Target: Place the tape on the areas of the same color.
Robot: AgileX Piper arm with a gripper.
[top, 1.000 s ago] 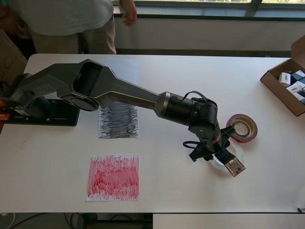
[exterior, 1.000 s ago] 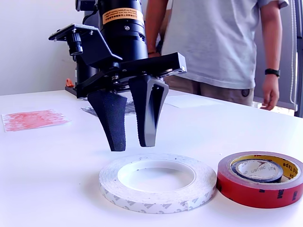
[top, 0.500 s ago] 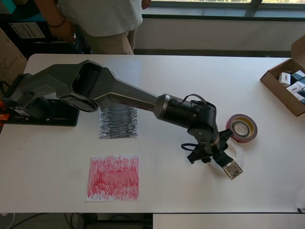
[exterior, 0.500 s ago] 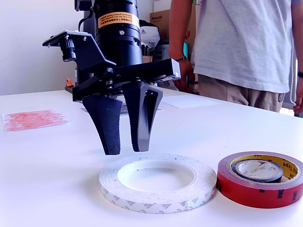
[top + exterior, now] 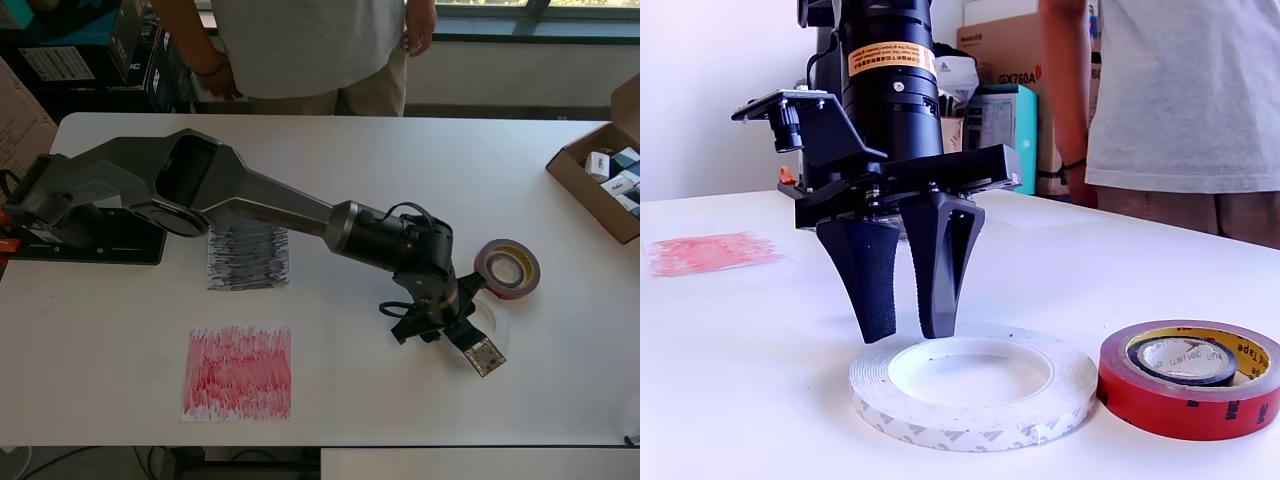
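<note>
White tape ring [image 5: 973, 387] lies at lower centre of the exterior view, under the gripper [image 5: 908, 325], whose jaws are held slightly parted and empty over the far-left rim. A slip off that low rim is likely. Touching at right, the red-brown roll [image 5: 1187, 380], with the black roll [image 5: 1181, 359] nested inside, could be nudged.

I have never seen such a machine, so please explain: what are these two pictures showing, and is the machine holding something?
It is one robot arm on a white table. One picture looks down from above; the other looks from the side, close to the table. The end effector, two dark fingers slightly apart, hangs above the rim of a white tape ring and holds nothing. Beside it lies a red tape roll with a small black roll inside. A black scribbled sheet and a red one lie farther away.
</note>
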